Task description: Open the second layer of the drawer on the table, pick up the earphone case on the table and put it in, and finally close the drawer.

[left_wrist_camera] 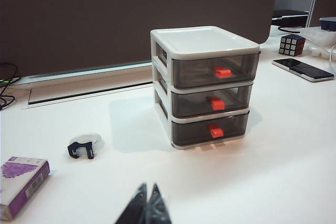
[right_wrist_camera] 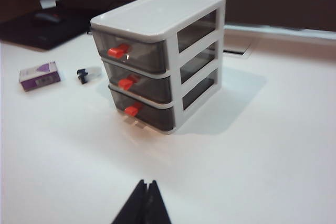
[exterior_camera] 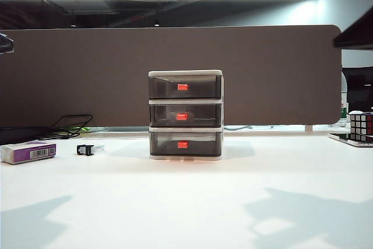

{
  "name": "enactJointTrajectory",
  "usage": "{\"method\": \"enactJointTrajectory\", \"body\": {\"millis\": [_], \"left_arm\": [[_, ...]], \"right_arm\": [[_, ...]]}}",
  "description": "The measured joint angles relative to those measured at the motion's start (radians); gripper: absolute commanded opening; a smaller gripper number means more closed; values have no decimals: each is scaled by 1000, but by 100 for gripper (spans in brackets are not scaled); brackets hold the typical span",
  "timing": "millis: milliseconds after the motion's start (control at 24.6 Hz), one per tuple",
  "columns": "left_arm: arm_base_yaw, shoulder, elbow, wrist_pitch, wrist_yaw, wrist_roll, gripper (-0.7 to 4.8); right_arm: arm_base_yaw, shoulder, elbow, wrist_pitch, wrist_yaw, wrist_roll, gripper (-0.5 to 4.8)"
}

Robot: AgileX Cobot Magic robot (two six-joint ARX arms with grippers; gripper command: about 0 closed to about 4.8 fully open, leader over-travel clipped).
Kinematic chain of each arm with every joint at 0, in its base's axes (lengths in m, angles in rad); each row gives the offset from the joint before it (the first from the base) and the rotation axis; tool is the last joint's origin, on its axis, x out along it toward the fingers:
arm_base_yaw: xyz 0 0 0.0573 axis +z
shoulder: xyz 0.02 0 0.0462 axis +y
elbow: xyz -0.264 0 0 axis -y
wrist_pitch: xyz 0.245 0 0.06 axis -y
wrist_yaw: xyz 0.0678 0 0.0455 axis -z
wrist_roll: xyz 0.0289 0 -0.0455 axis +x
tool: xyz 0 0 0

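Observation:
The drawer [exterior_camera: 185, 115] stands mid-table with a white frame and three smoky grey tiers, all pushed in. Its second layer [exterior_camera: 185, 115] [left_wrist_camera: 210, 101] [right_wrist_camera: 137, 81] is shut, its red-orange tab facing the front. No earphone case shows in any view. My left gripper [left_wrist_camera: 148, 186] is nearly shut, with nothing to be seen in it, held above the white table [exterior_camera: 186, 202] well in front of the drawer and to its left. My right gripper [right_wrist_camera: 146, 182] is shut and empty, above the table in front of the drawer's right corner. The right gripper shows in the exterior view.
A purple-and-white box [exterior_camera: 28, 151] [left_wrist_camera: 20, 184] [right_wrist_camera: 40, 75] lies at the table's left. A small black clip [exterior_camera: 85, 149] [left_wrist_camera: 82, 149] [right_wrist_camera: 83, 73] sits between it and the drawer. At the far right are a Rubik's cube [exterior_camera: 361, 124] [left_wrist_camera: 292, 44] and a phone [left_wrist_camera: 303, 69]. Cables [exterior_camera: 73, 125] trail behind.

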State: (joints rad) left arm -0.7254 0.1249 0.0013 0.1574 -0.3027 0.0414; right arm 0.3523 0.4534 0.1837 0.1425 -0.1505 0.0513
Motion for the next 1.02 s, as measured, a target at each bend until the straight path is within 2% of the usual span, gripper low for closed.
{"method": "enactJointTrajectory", "body": {"millis": [366, 488, 569, 691, 1016], "left_arm": [[1, 0, 0, -11, 0, 28, -5], [1, 0, 0, -20, 9, 29, -5], [13, 0, 1, -43, 6, 48, -5], [83, 0, 0, -65, 25, 69, -5], [356, -1, 0, -34, 246, 71, -5]], "right_arm": [[0, -305, -173, -43, 42, 76, -5], [0, -410, -177, -167, 63, 103, -5], [-10, -453, -177, -253, 68, 58, -5], [-66, -452, -177, -270, 66, 49, -5], [-260, -452, -177, -254, -26, 3, -5]]}}
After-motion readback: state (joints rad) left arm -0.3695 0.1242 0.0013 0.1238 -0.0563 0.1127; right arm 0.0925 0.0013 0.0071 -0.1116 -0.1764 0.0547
